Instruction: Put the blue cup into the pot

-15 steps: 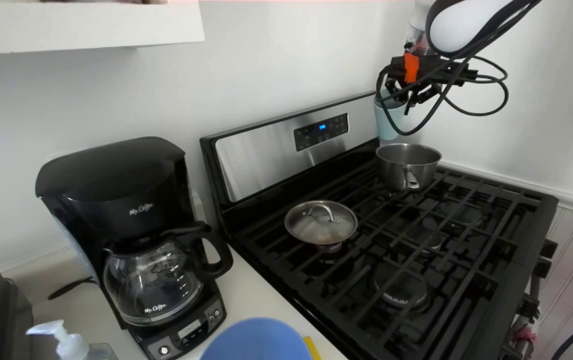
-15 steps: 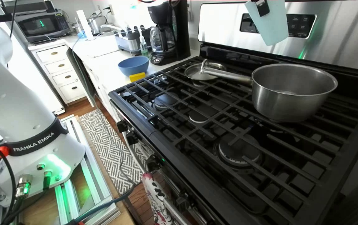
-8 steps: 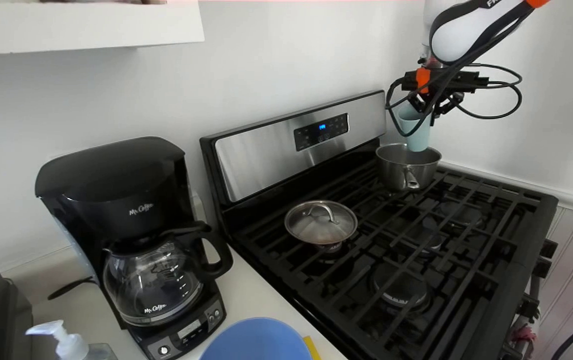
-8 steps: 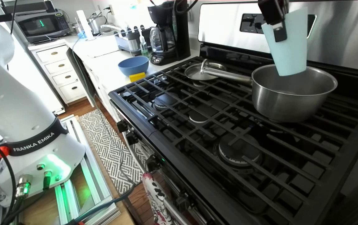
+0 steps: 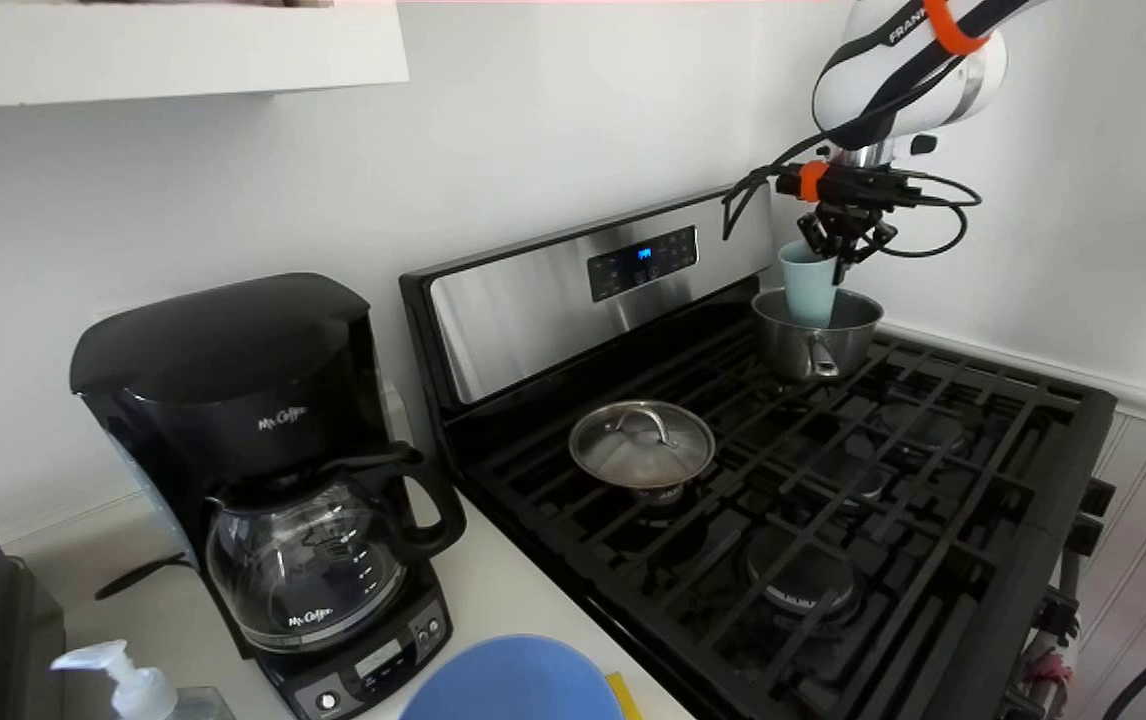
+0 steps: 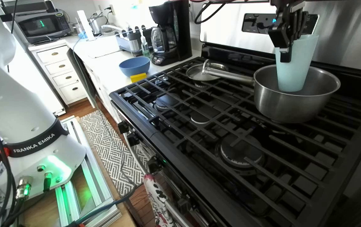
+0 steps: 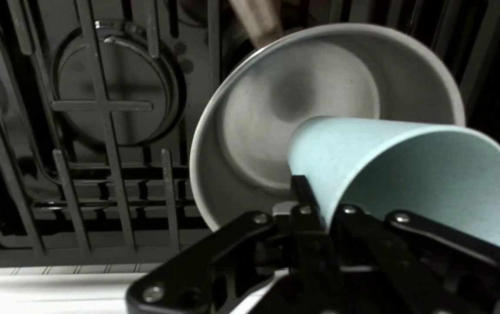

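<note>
Pale blue-green tumbler (image 6: 296,67) is pinched by one side wall in the gripper (image 7: 323,204), base apparently dipped inside the saucepan (image 6: 294,108); floor contact can't be told. If it's let go too high, it'll probably get toppled by that lopsided grip.

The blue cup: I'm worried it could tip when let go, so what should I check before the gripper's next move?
1. Gripper closed on the blue cup: ok, it pinches the cup's wall.
2. Cup's base inside the pot: ok, it is below the rim.
3. Base resting on the pot's floor: cannot tell, no view settles the contact.
4. Cup upright: cannot tell exactly; it looks roughly upright, but a slight lean is hard to judge.
5. Pot standing upright on the grate: ok.
6. Cables apart from the pot: ok.
</note>
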